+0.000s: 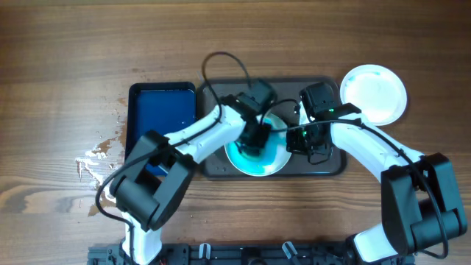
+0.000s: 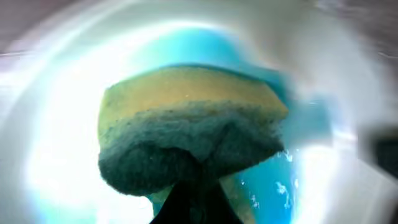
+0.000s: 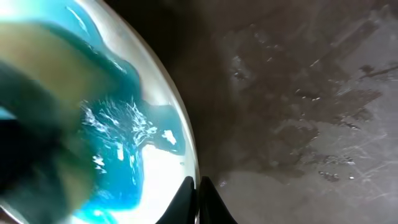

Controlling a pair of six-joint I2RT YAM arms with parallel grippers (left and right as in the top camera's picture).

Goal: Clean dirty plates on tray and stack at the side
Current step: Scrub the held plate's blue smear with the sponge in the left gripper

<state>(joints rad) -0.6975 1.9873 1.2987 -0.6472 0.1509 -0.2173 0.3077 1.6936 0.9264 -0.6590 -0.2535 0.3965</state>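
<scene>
A white plate [image 1: 259,158] smeared with blue lies on the dark grey tray [image 1: 335,168]. My left gripper [image 1: 254,138] is shut on a yellow and green sponge [image 2: 186,124] and presses it on the plate's middle [image 2: 56,124]. My right gripper [image 1: 305,147] is shut on the plate's right rim [image 3: 186,155], one finger on each side [image 3: 198,193]. Blue liquid spreads over the plate [image 3: 118,124]. A clean white plate [image 1: 374,93] lies on the table right of the tray.
A smaller deep-blue tray [image 1: 162,110] stands left of the grey tray. White flecks [image 1: 99,158] mark the table at the left. The grey tray floor [image 3: 298,93] looks wet.
</scene>
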